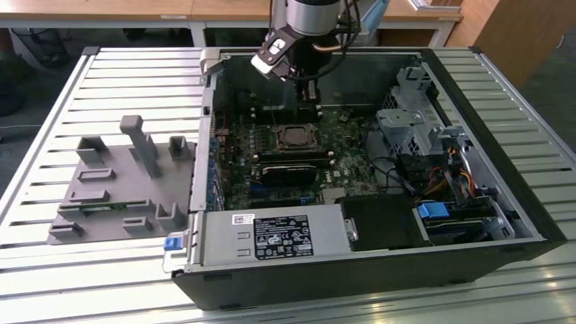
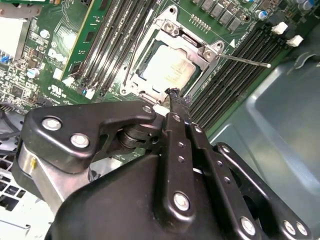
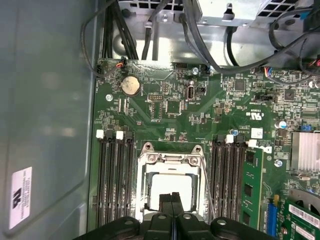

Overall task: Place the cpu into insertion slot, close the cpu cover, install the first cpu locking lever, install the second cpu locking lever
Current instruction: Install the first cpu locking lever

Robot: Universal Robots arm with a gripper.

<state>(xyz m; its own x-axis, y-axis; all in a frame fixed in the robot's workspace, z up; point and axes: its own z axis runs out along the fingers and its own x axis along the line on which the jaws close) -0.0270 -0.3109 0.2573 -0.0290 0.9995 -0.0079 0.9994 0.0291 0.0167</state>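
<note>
The cpu is seen seated in the insertion slot, which lies near the middle of the green circuit board, between two banks of long black memory slots. The cpu cover is laid flat over it, with the tan face framed by the square cut-out, so the first two steps are judged done.

One locking lever is seen reaching out from a corner of the socket across the memory slots, its end free, and it is judged not latched. A second thin wire lever is seen along one side of the socket. Whether it is hooked down cannot be told.

The gripper is held with its fingers pressed together and nothing is gripped. Its tip is placed just beside the socket's rim.
</note>
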